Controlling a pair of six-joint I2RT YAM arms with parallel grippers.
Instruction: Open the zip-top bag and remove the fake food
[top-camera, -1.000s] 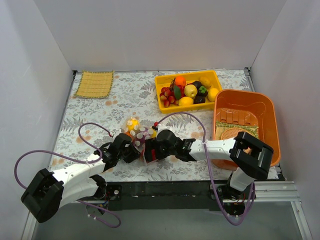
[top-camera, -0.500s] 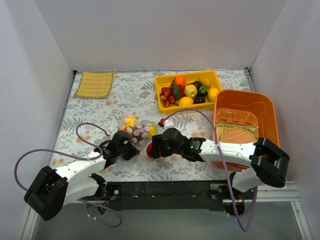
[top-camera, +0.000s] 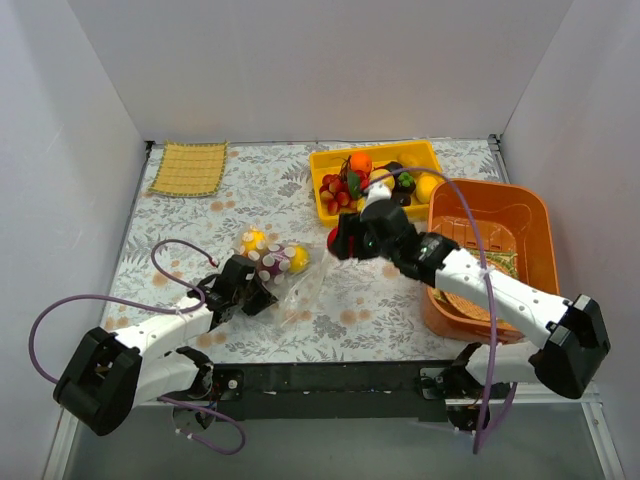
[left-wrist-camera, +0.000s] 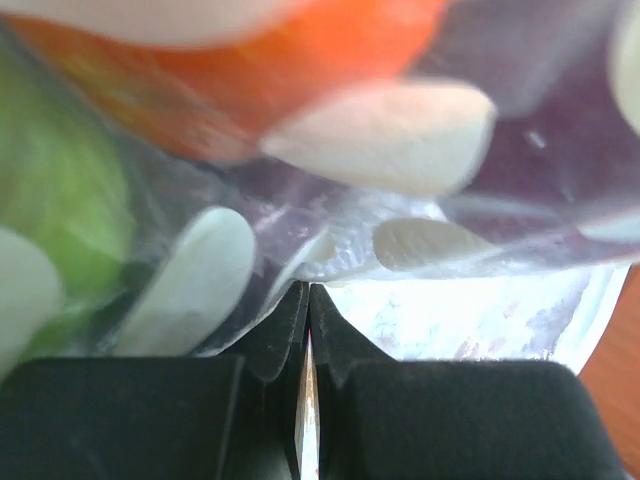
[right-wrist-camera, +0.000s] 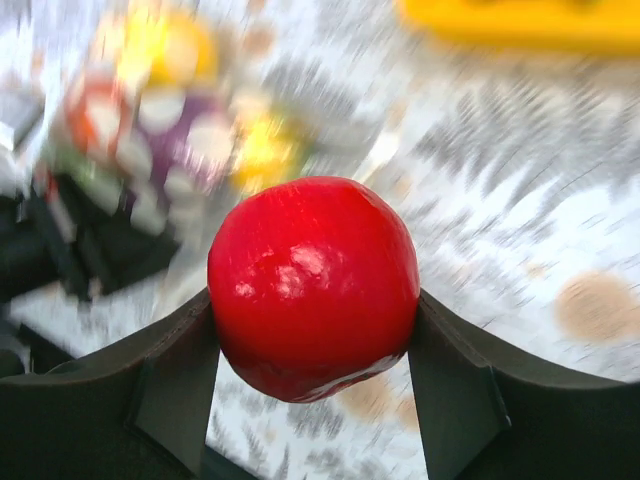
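The clear spotted zip-top bag (top-camera: 275, 265) lies on the patterned table with yellow, purple and orange fake food inside. It fills the left wrist view (left-wrist-camera: 400, 200). My left gripper (top-camera: 243, 291) is shut on the bag's near edge, jaws pinched on the plastic (left-wrist-camera: 306, 300). My right gripper (top-camera: 342, 240) is shut on a glossy red fake fruit (right-wrist-camera: 312, 285) and holds it above the table, between the bag and the yellow tray (top-camera: 325, 208). The bag shows blurred in the right wrist view (right-wrist-camera: 170, 130).
The yellow tray holds several fake fruits and vegetables at the back. An orange tub (top-camera: 535, 215) with mats inside stands at the right. A woven yellow mat (top-camera: 189, 167) lies at the back left. Purple cables loop beside both arms.
My right gripper has lifted the red fruit away from the bag and moved it back and right toward the yellow tray. My left gripper has kept hold of the bag, which shifted slightly.
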